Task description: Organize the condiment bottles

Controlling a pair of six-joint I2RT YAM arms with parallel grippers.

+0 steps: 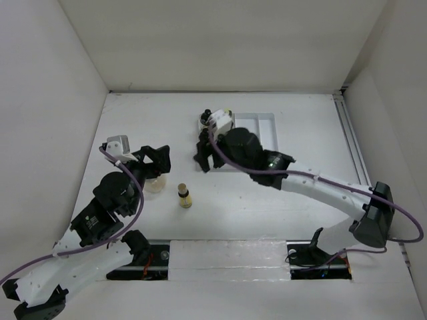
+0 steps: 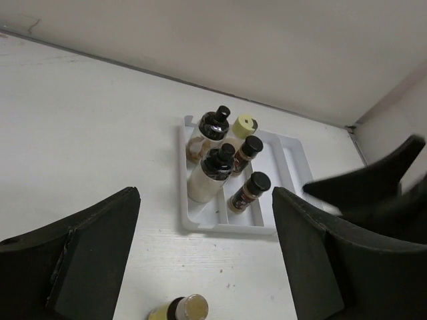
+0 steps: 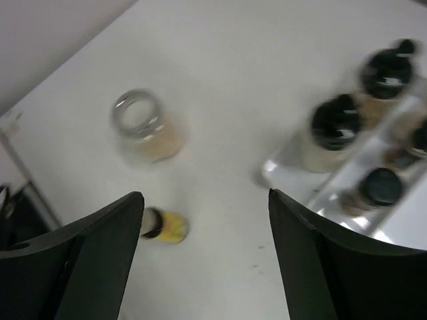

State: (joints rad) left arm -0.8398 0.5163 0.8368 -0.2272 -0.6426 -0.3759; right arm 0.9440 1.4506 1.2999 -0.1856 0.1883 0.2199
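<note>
Off the white three-compartment tray (image 1: 263, 123): small yellow dark-capped bottle (image 1: 184, 197), mid-table toward the near edge, apparently upright. Stands between both claws, about equally close. Left gripper (image 2: 205, 197) spread wide, empty, with wide clear glass jar (image 1: 155, 185) just beside. Right gripper (image 3: 205, 197) spread too, empty.

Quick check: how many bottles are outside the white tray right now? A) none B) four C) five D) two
D: only the small yellow bottle and the clear glass jar sit on the bare table, off the tray.
</note>
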